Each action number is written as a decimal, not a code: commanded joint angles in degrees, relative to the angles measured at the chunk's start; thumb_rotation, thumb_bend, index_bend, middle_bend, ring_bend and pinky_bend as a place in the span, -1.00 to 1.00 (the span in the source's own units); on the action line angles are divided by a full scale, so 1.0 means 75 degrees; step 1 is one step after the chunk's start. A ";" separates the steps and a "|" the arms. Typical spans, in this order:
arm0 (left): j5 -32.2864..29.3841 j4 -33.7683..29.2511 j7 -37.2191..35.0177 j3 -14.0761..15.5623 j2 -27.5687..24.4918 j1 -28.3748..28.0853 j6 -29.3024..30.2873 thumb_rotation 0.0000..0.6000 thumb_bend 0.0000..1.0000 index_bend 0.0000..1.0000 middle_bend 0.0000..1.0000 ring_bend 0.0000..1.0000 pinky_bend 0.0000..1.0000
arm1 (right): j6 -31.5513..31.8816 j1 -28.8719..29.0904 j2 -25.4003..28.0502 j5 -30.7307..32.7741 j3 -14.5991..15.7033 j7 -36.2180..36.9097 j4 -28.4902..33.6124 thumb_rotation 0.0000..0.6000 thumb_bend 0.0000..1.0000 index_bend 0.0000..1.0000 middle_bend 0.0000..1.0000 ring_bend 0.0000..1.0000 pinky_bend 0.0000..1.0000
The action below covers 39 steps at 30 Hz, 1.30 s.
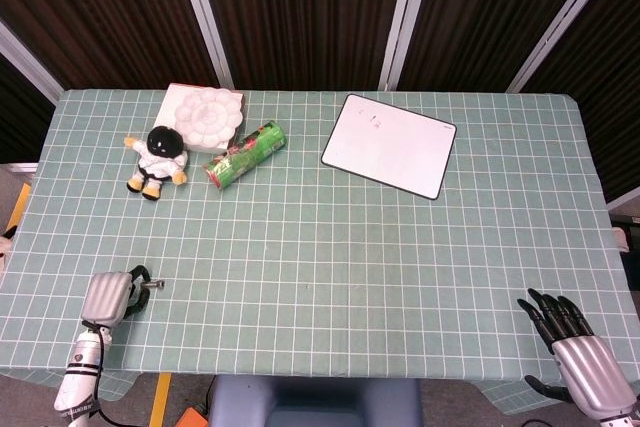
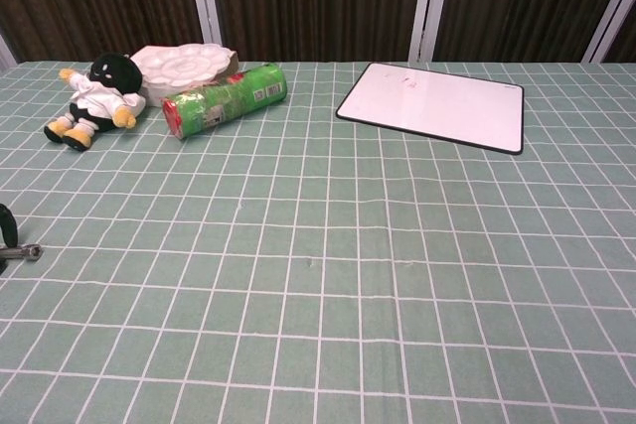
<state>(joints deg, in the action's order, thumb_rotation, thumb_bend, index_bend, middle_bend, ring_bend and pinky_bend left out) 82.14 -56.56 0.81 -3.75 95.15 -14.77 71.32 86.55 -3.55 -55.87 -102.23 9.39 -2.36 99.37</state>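
The left hand (image 1: 110, 297) sits at the near left corner of the table (image 1: 330, 247), its fingers curled in with a small metal tool between them; in the chest view only a dark fingertip and a small metal tip show at the left edge. The right hand (image 1: 580, 352) lies at the near right corner, partly past the table's edge, with its dark fingers spread apart and holding nothing.

Neither hand touches anything else on the green checked cloth. Apart from the tool, the thing nearest the left hand is the plush doll (image 1: 157, 159), black-headed in a white suit, lying well apart from it toward the far left. Just beyond the doll is a white flower-shaped palette (image 1: 204, 115), and just right of the doll lies a green canister (image 1: 245, 154) on its side, angled with one end near the palette. A white board (image 1: 389, 144) with a dark rim lies flat at the far side, right of centre, well apart from the right hand.
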 commanded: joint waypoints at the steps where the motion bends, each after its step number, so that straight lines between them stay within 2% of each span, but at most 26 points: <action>1: -0.0026 0.0026 -0.0013 -0.0002 0.0019 -0.0011 -0.0017 1.00 -0.18 -0.03 1.00 1.00 1.00 | 0.0002 -0.0001 -0.0004 0.0011 -0.0007 -0.0005 0.0004 1.00 -0.64 -1.00 -1.00 -1.00 -1.00; 16: -0.0090 0.0015 -0.0071 -0.0057 0.0020 -0.0038 0.0125 1.00 -0.17 0.10 1.00 1.00 1.00 | -0.0016 0.0000 -0.0023 0.0037 -0.0016 -0.0044 0.0005 1.00 -0.64 -1.00 -1.00 -1.00 -1.00; 29: 0.0093 -0.0721 0.0119 -0.0037 -0.0351 -0.0032 0.0501 1.00 -0.17 0.08 1.00 1.00 1.00 | -0.0050 0.0013 -0.0031 0.0045 -0.0015 -0.0070 0.0016 1.00 -0.64 -1.00 -1.00 -1.00 -1.00; 39: 0.0093 -0.1055 0.0623 0.0089 -0.0573 -0.0085 0.0317 1.00 -0.17 0.07 1.00 1.00 1.00 | -0.0067 0.0021 -0.0025 0.0053 -0.0012 -0.0058 0.0016 1.00 -0.64 -1.00 -1.00 -1.00 -1.00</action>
<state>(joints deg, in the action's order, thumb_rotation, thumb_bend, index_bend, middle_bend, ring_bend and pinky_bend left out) 82.85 -63.85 4.59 -3.35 91.27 -15.30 74.08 86.06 -3.40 -56.05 -101.83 9.30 -2.79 99.49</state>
